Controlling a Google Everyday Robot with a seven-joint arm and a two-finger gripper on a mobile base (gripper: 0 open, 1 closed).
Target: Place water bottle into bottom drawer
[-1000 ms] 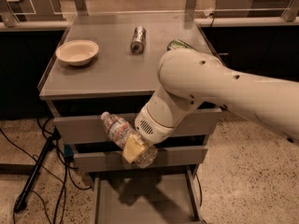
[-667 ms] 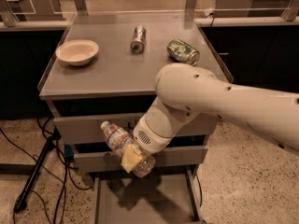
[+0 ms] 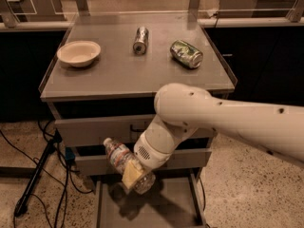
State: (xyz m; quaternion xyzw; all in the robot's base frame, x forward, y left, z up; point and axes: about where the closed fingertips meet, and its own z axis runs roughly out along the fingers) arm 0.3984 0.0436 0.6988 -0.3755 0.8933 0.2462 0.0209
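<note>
The water bottle (image 3: 119,156), clear and ribbed with a white cap, hangs tilted with its cap up and to the left, in front of the cabinet's drawer fronts. My gripper (image 3: 134,175) is shut on the bottle's lower half, its yellowish finger pads pressed against the plastic. Directly below, the bottom drawer (image 3: 166,208) is pulled out, a wide grey tray with a flat floor. The bottle is above the drawer's back-left part and does not touch the floor.
On the cabinet top sit a cream bowl (image 3: 79,53) at the left, a silver can (image 3: 140,40) lying in the middle, and a green can (image 3: 186,53) lying at the right. Two upper drawers (image 3: 95,129) are closed. Cables and a stand leg (image 3: 35,177) lie on the floor to the left.
The arm has dropped and swung lower, carrying the bottle down toward the open bottom drawer. The green can, hidden behind the arm before, is in full view now.
</note>
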